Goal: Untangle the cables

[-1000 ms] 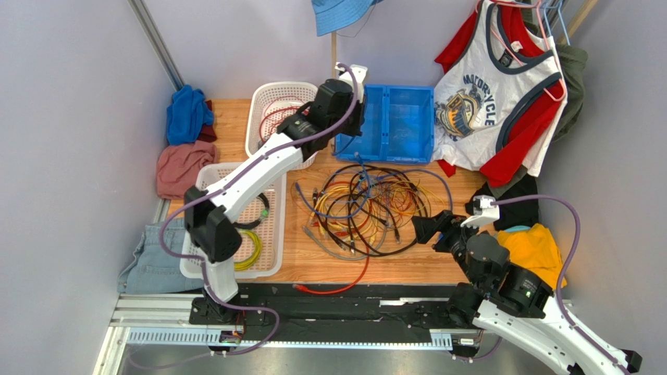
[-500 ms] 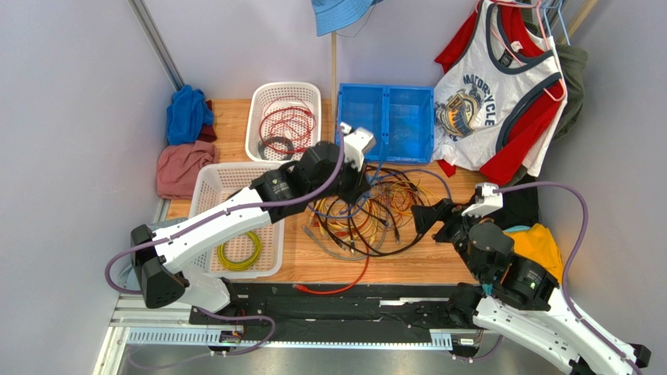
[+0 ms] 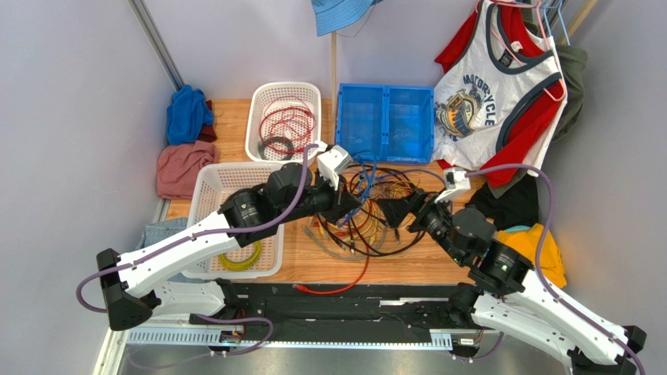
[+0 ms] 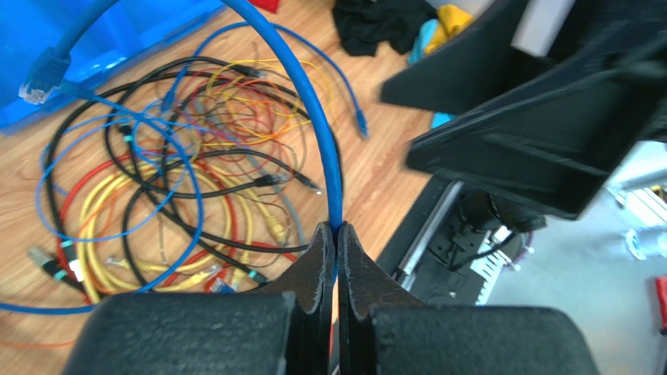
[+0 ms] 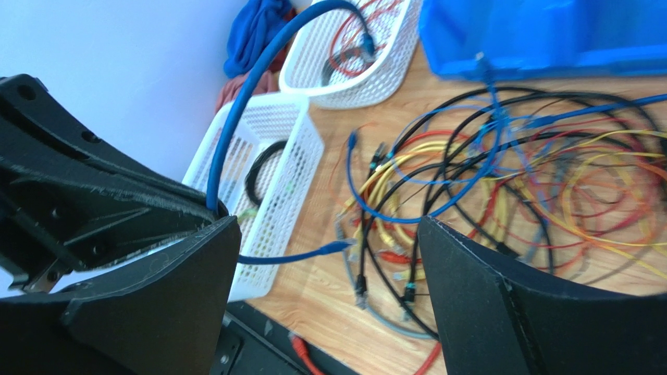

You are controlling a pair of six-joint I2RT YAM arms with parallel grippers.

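Pinching one blue cable (image 4: 307,94) tight, the left gripper (image 4: 335,231) hangs over the tangled cables (image 3: 376,207) on the bench (image 3: 407,266); the right gripper (image 5: 325,234) gapes wide beside it.

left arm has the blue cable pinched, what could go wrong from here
The thin blue cable in the left arm's shut jaws hangs free above the knotted heap of black, yellow and red cords; lowering it there may tangle it with them. It is pinched only at the tips, so it may slip. The right arm's open jaws stand close beside; they may collide.
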